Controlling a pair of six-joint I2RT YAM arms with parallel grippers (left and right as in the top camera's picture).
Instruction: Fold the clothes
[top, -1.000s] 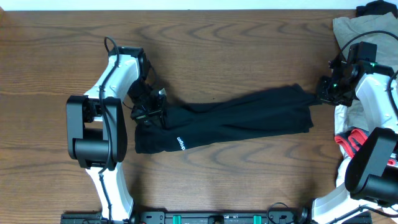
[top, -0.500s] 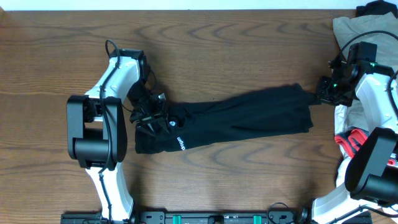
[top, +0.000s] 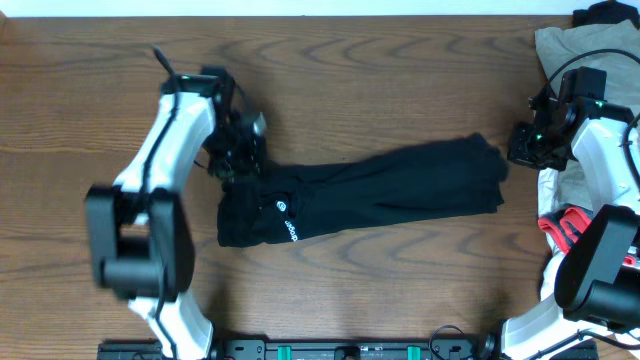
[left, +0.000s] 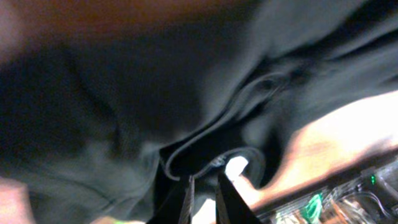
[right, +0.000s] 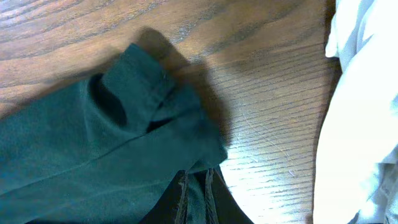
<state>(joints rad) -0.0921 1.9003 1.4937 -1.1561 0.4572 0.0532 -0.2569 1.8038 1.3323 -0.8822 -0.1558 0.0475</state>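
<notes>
**A:** Where is the garment?

**B:** The black garment (top: 380, 190) lies stretched out lengthwise across the middle of the worktop (top: 380, 70). Its left end sits a little nearer and its right end a little farther. A small white logo (top: 282, 208) shows face up close to the left end.

**A:** And the left end effector?

**B:** The left end effector (left: 204, 180) is at the garment's far left corner. Its wrist view is blurred, but the fingers are drawn close and folds of black cloth run right up to the tips. It is moving over the garment's edge there, holding nothing.

**A:** The right one?

**B:** The right end effector (right: 195, 177) is at the garment's right end, clenched, with only a slit between its fingers. In its wrist view the tips lie over the cloth's corner. I cannot tell whether any cloth is caught between them.

**A:** Anything else on the worktop?

**B:** A beige cloth (top: 565, 45) lies in the far right corner. A red-and-white item (top: 558, 222) lies nearer along the right edge. Both are apart from the garment and partly covered by the right arm.
</notes>
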